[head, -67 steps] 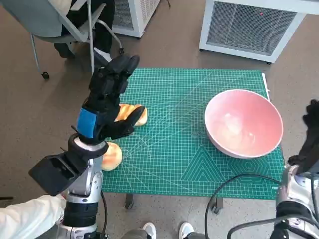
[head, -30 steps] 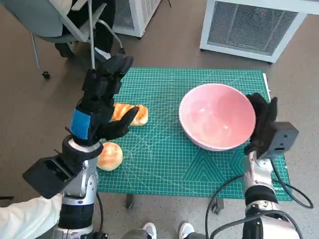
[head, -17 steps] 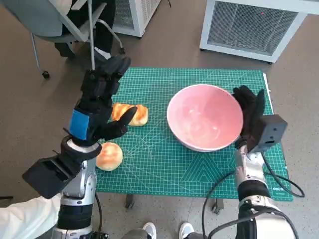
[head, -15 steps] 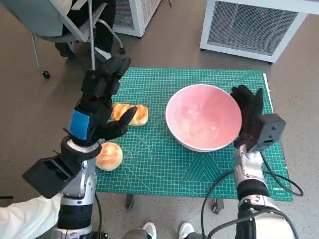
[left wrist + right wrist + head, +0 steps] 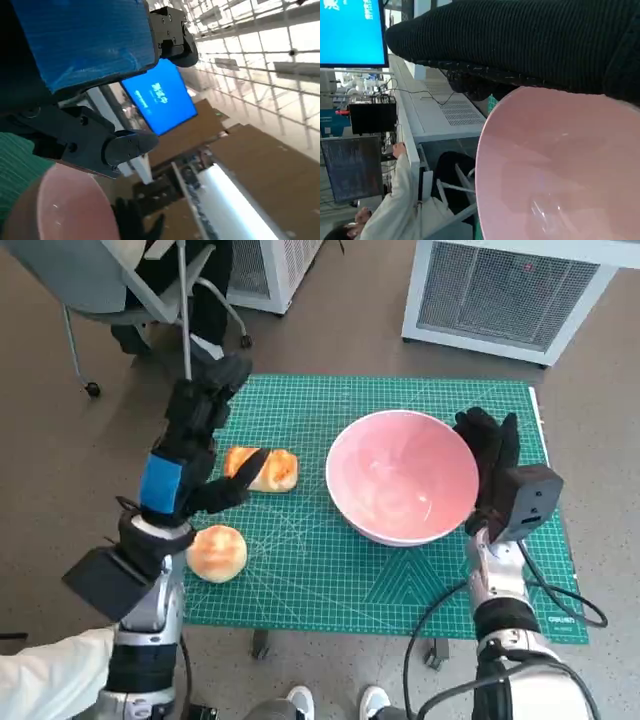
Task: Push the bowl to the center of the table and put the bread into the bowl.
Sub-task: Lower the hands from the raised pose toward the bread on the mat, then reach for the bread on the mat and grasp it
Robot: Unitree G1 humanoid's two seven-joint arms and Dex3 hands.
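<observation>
Our left hand point(image 5: 195, 435) is held up over the left side of the green mat point(image 5: 300, 570). Its fingers are spread and hold nothing. Under it lies a long bread point(image 5: 262, 469), with its long side running from 9 o'clock to 3 o'clock. A round bread point(image 5: 216, 552) sits near the mat's edge between 8 and 9 o'clock, and bare mat lies between the breads and the bowl. The pink bowl point(image 5: 402, 475) stands upright, open side up, near the middle of the mat. Our right hand point(image 5: 490, 460) presses flat on the bowl's side at 3 o'clock, fingers straight and gripping nothing. More bare mat lies past that hand toward the right edge.
</observation>
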